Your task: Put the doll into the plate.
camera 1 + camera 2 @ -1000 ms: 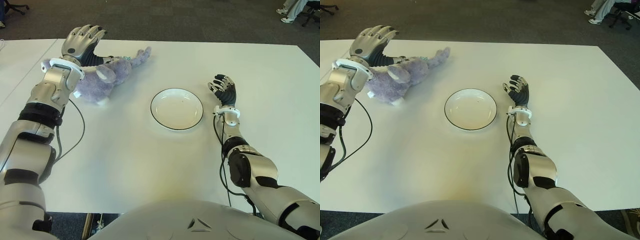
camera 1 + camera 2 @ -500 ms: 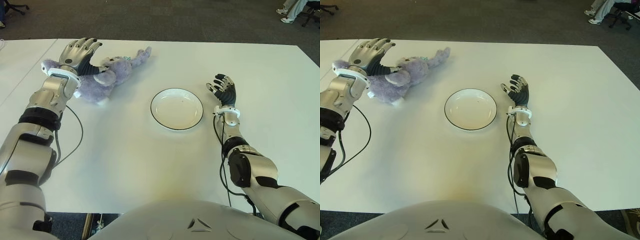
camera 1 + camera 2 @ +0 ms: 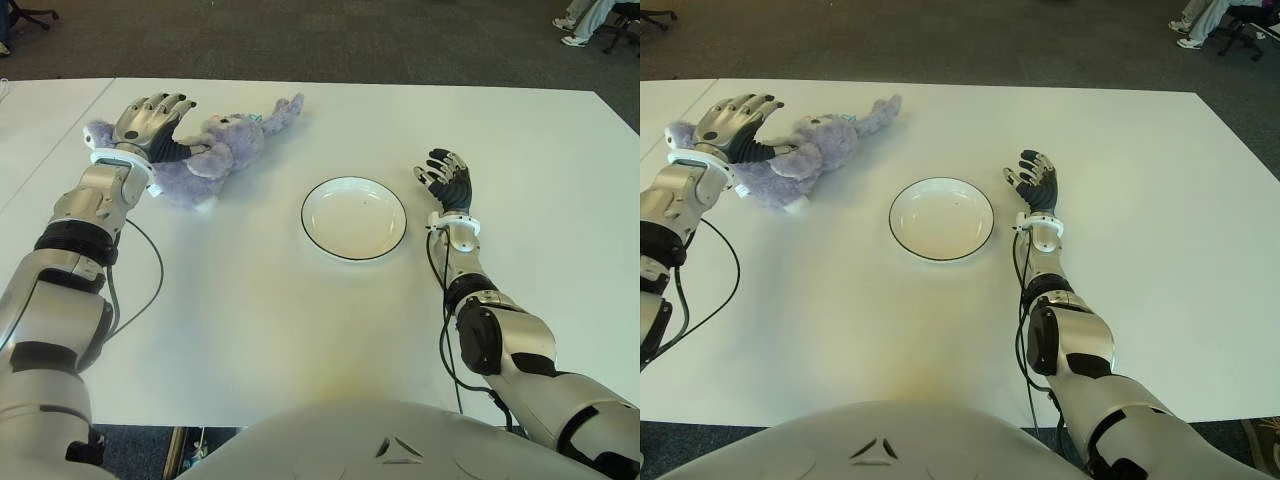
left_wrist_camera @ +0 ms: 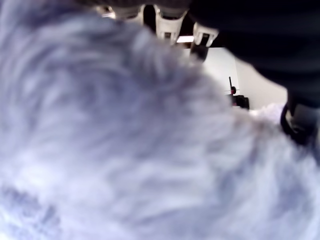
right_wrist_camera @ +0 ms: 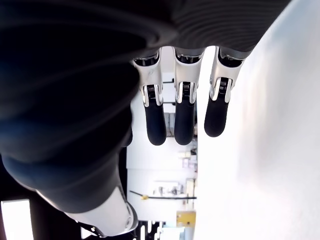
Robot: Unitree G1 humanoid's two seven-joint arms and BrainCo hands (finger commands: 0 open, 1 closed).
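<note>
While my left hand (image 3: pixel 148 122) lies spread over the doll (image 3: pixel 215 153) at ten o'clock from the plate (image 3: pixel 354 217), gripping nothing, I judge it light, soft, squashy; I'd clasp its plump middle. My right hand (image 3: pixel 446 180) hovers open at three o'clock.

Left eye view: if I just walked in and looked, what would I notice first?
Probably the fluffy purple doll lying on the white table at the robot's far left, with the left hand lowered over it, fingers spread. Next, the empty white plate with a dark rim in the middle. The right hand shows to the plate's right, holding nothing.
</note>
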